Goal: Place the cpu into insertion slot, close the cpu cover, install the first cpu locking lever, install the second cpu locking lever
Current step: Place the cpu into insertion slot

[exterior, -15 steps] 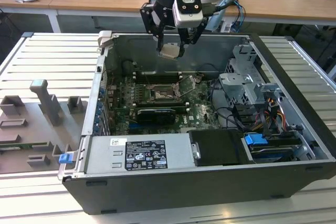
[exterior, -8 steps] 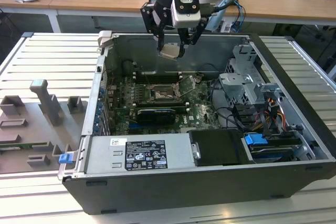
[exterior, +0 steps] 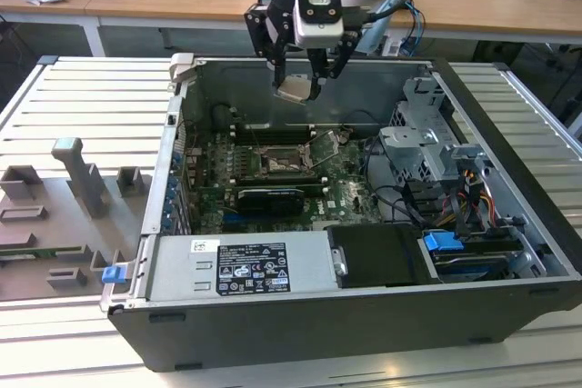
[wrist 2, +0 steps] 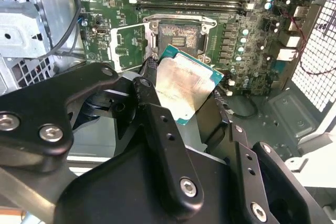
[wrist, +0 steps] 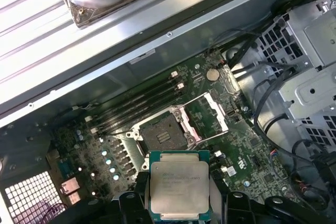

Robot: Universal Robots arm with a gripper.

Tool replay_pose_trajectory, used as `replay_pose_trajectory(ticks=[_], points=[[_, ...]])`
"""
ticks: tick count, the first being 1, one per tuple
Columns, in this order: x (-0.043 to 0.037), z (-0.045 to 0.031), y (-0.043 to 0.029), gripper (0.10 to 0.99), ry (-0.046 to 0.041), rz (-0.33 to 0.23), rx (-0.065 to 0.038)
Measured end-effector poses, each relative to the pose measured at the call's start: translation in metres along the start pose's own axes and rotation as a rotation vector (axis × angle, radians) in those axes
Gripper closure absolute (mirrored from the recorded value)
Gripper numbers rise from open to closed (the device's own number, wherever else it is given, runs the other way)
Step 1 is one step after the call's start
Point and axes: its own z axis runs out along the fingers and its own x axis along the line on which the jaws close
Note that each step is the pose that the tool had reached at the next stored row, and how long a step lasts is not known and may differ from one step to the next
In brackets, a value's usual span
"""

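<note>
gripper (exterior: 298, 84) is clamped on the cpu (wrist: 179, 184), hanging above the open case (exterior: 364, 333). insertion slot (wrist: 164, 132) sits bare below, cpu cover (wrist: 220, 113) flipped up beside it.

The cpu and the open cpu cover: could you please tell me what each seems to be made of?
The cpu: its top looks like dull silver-grey metal, on a green board showing as a rim. The cpu cover: probably thin stamped steel, bare and bright, judging by its pale sheen.
</note>
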Motion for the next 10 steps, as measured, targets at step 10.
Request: replay_pose_trajectory(ticks=[10], points=[[0.0000,0.0000,0.0000,0.545,-0.0051,0.057,-0.001]])
